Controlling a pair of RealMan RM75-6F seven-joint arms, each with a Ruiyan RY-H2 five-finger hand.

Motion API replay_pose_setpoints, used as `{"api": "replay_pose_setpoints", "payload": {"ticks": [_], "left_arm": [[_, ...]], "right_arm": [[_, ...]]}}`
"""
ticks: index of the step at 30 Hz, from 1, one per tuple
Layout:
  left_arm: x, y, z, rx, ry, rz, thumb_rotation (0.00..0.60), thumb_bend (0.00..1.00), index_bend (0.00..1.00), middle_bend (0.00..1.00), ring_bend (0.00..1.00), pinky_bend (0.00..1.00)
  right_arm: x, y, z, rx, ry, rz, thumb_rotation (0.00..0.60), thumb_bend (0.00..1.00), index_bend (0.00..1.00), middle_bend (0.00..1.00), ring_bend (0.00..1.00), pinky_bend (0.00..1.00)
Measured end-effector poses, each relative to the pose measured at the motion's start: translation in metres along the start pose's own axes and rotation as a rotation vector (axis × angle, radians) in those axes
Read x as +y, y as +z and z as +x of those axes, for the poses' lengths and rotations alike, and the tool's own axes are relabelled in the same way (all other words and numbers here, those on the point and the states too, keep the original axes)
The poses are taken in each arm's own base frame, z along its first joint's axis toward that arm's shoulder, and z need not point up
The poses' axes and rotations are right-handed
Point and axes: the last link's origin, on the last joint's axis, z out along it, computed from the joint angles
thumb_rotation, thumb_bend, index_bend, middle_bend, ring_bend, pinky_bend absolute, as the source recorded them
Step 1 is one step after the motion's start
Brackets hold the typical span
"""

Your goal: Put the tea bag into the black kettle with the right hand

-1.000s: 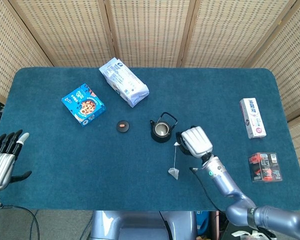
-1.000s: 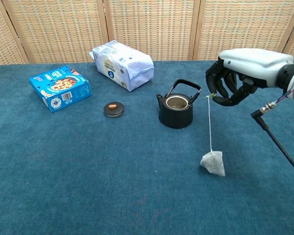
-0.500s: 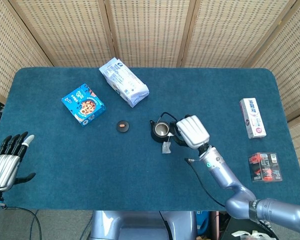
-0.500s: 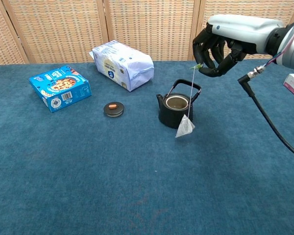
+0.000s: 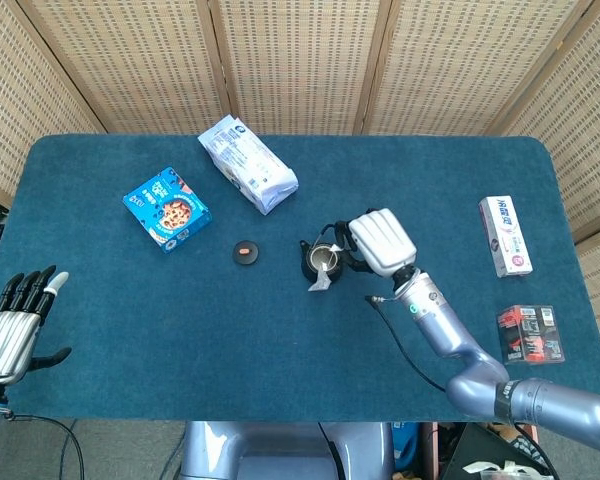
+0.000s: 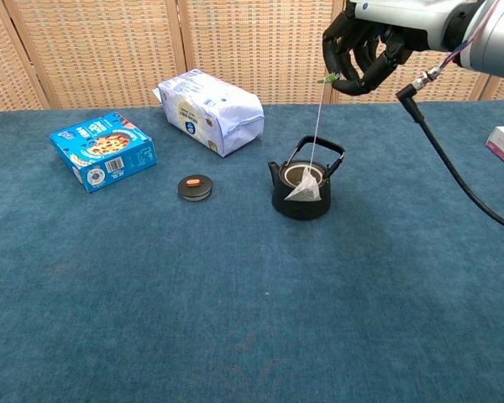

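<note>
Right hand (image 6: 363,52) pinches the string tag, and the tea bag (image 6: 304,190) hangs at the front rim of the black kettle (image 6: 301,195) near the table's (image 5: 100,300) centre; judged best to shift it slightly toward the far edge, centre it over the mouth beneath the handle, then lower slowly. Whether the bag is above the opening or in front of the wall cannot be told; left hand (image 5: 10,325), fingers apart and empty, is cut off at the near left corner.

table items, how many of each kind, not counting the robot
boxes: 3 (blue box, white box, red and black box)
bags: 1 (white bag)
kettles: 1 (black kettle)
lids: 1 (kettle lid)
tea bags: 1 (tea bag, hanging by its string from the right hand)
total: 7
</note>
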Motion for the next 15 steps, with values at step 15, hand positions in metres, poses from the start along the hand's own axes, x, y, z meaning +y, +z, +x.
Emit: {"api": "replay_pose_setpoints", "payload": {"ticks": [15], "left_arm": [[-0.002, -0.002, 0.000, 0.000, 0.002, 0.011, 0.600, 0.07, 0.00, 0.00, 0.00, 0.00]], "right_arm": [[0.004, 0.015, 0.014, 0.014, 0.004, -0.015, 0.600, 0.71, 0.69, 0.75, 0.68, 0.55]]}}
